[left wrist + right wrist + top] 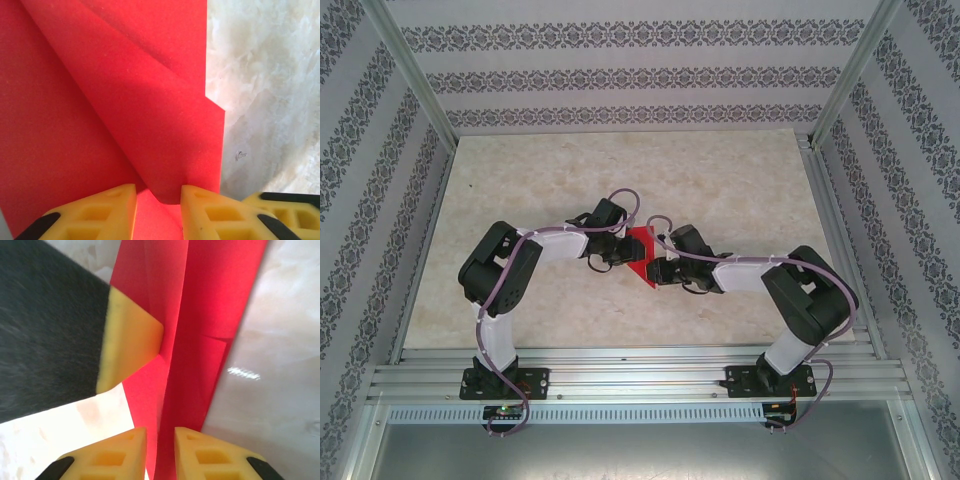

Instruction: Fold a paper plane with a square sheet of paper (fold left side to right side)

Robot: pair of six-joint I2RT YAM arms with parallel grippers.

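a square sheet of paper, bright red and already creased into diagonal flaps, lies mid-table between the two arms. it looks thin, light and limp: likely to buckle or slide if pushed, easy to tear or crease wrongly, and best taken at a free edge or a raised flap with the rest pinned flat. on the left, the left gripper sits low over the sheet, its yellow fingers narrowly parted with a lifted flap rising in the gap; no firm pinch is evident. on the right, the right gripper has its fingers slightly apart too, a paper edge standing upright between them, apparently loose rather than clamped, while a fingertip that seems to be the left arm's touches the fold nearby.
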